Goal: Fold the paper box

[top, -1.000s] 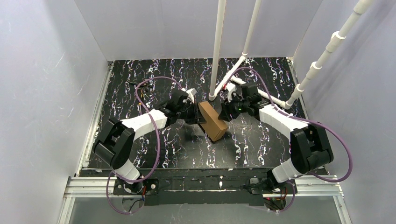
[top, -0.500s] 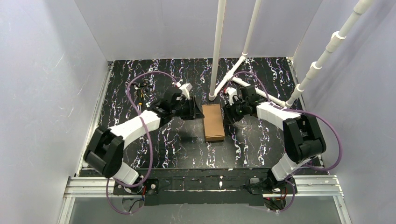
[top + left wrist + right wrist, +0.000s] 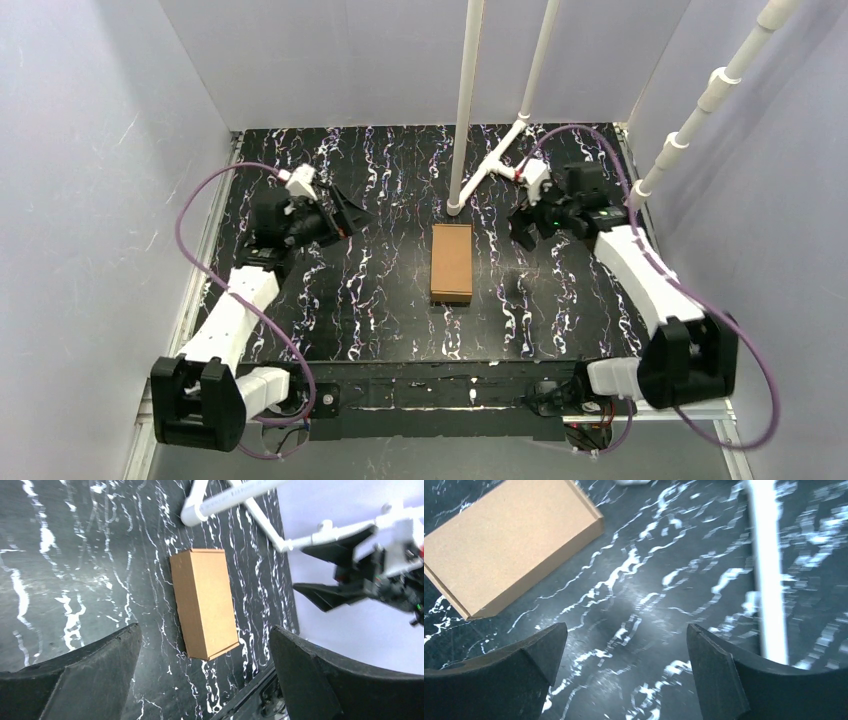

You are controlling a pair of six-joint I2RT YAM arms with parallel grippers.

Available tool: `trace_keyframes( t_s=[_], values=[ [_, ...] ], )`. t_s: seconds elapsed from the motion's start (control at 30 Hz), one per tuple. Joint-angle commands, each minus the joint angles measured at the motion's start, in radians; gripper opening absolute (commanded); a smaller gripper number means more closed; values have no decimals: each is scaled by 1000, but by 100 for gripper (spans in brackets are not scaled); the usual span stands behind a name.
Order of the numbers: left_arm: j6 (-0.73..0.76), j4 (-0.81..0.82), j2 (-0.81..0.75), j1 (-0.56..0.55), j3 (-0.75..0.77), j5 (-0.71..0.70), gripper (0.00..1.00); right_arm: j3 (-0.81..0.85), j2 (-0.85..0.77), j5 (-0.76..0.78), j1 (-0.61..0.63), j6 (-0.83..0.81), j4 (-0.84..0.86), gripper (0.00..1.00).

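Pulled back and outward over the last second on both sides, left arm (image 3: 235, 305) and right arm (image 3: 640, 275) alike, away from the paper box (image 3: 451, 263). Spread wide at the same time: left jaws and right jaws both, with nothing between the fingers but bare bench (image 3: 380, 310). Held tilted between the two sets of jaws a second ago; now set down flat, closed, long side running away from the arm bases.

Lying about midway between the left jaws and the right jaws, well apart from each and touched by neither. From the left wrist, seen out ahead of the open left jaws as the paper box (image 3: 202, 602), framed in the gap between the two fingertips. From the right wrist, seen off beyond one fingertip of the right jaws, toward the upper corner, as the paper box (image 3: 509, 545). Just past its far end, away from both sets of jaws, the foot of a white pipe (image 3: 462, 120).

Looks fully folded: rectangular, lid down, edges square, no loose flap or tab showing from above or from either wrist. Underside and far end hidden, so not certain. Judged as the release-and-retreat step, at or very near the end of the task.

Next, probably little more than clearing both sets of jaws farther away without brushing the paper box. Should a flap spring up, calls for coming back in from both sides, steadying with one set of jaws and pressing the flap down with the other.
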Motion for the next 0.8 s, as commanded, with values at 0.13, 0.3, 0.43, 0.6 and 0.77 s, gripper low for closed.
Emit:
trace_keyframes(
  t_s=[0.13,0.3,0.43,0.6,0.77],
  values=[
    [162,-415,-220,171,240,-14,98,295,-177,-54,-174,100,-225,98],
    [215,-544,-250,171,323,-13,98,369,-238,-74,-185,222,-220,98],
    [188,-558,-293,171,328,15,98,412,-259,-130,-190,201,-261,98],
    [162,-582,-315,171,365,42,98,407,-295,-153,-211,288,-240,98],
    [60,-504,-306,171,350,145,98,413,-314,-99,-235,434,-203,98]
  ],
)
